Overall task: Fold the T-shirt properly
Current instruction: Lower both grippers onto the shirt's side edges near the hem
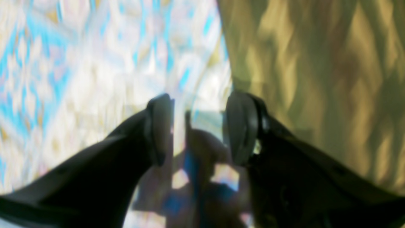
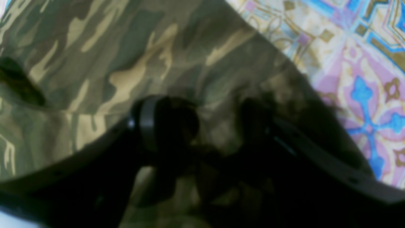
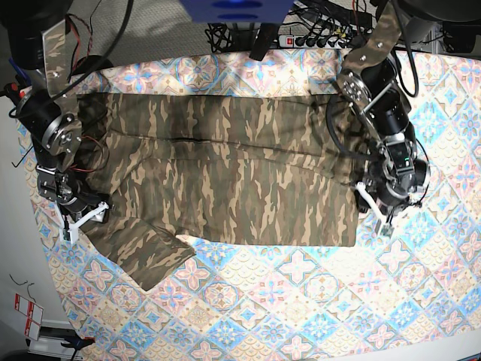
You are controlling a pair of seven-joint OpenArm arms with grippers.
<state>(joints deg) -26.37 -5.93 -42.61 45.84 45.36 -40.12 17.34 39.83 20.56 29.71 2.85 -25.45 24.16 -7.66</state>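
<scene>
On the tablecloth-covered worktop [image 3: 301,301] the camouflage T-shirt [image 3: 225,180] is lying spread flat, the right tool [image 2: 202,126] part open and low at its sleeve edge, the left tool [image 1: 197,126] gaping empty beside the opposite edge, likely needing to grip there next.

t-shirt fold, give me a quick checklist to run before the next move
1. Right gripper at the T-shirt: ok, low against the camouflage cloth.
2. Right gripper actually pinching cloth: not ok, jaws part open.
3. Left gripper free: ok, open, nothing between the jaws.
4. Left gripper lined up with the shirt edge: ok, one finger over the tablecloth, the other at the shirt.
5. Shirt spread flat: not ok, the sleeve by the right arm angles out and creases run across the body.
</scene>
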